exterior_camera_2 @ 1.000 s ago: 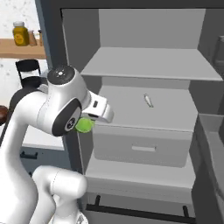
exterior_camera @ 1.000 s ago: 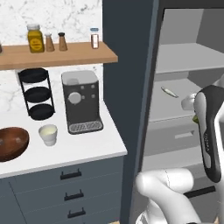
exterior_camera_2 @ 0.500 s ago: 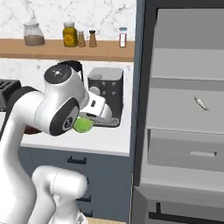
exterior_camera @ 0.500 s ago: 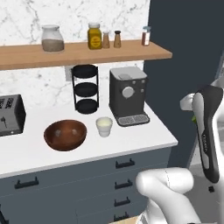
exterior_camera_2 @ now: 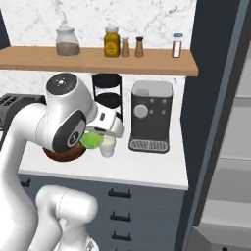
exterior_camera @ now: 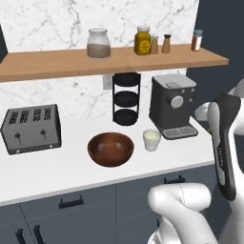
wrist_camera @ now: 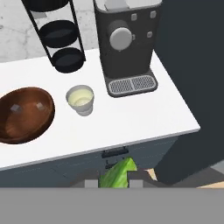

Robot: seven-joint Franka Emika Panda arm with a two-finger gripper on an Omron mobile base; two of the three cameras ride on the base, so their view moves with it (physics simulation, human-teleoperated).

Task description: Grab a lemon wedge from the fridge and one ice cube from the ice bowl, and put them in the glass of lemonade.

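Holding the lemon wedge (wrist_camera: 117,173) tight, the gripper (wrist_camera: 114,180) hangs off the counter's (wrist_camera: 131,127) front edge. On the counter, the cup (wrist_camera: 80,99) stands between the brown bowl (wrist_camera: 24,114) and the coffee machine (wrist_camera: 127,48). Two ice cubes (wrist_camera: 15,107) lie in the bowl. A black rack (wrist_camera: 54,35) stands behind.

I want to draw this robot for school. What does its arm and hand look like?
The arm is glossy white with fat, rounded segments, like smooth tubes joined by big ball-shaped joints. One joint has a dark grey round cap. In the left base view, a long dark grey strip runs down one white segment. The hand ends in two small grey fingers.
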